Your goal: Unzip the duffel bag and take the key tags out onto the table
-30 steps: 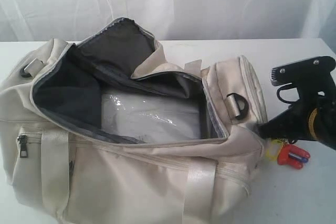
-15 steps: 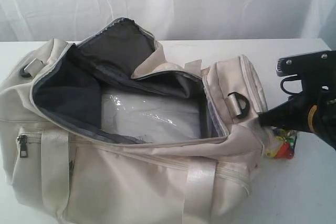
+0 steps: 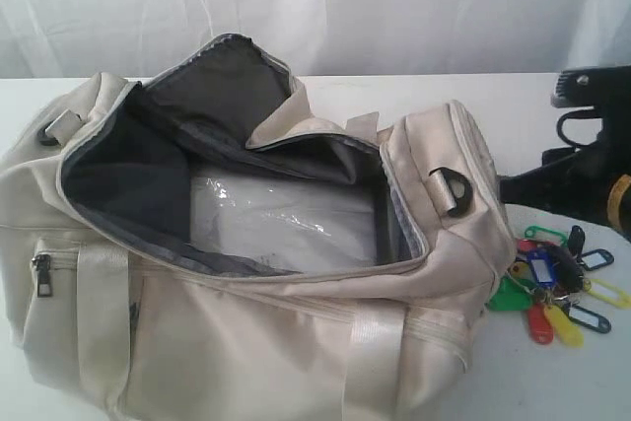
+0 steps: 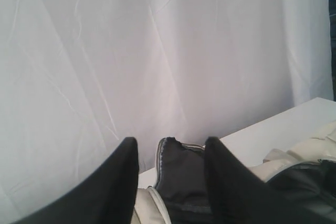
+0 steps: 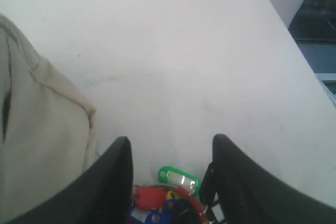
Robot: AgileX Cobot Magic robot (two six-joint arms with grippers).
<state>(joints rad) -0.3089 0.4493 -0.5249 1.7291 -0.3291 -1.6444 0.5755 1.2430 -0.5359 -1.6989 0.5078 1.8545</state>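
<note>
Key tags (image 3: 552,278) lie beneath the released right end effector (image 5: 170,140). Light, slippery plastic, probably best pinched where the bunch gathers

I can read no text, brand or number anywhere. The label windows on the key tags (image 3: 557,288) are too small for me to make out, and the duffel bag (image 3: 246,342) shows me nothing legible.

Lab-like staged robot workspace: plain white table (image 3: 557,96), white curtain backdrop (image 3: 394,2) behind.
</note>
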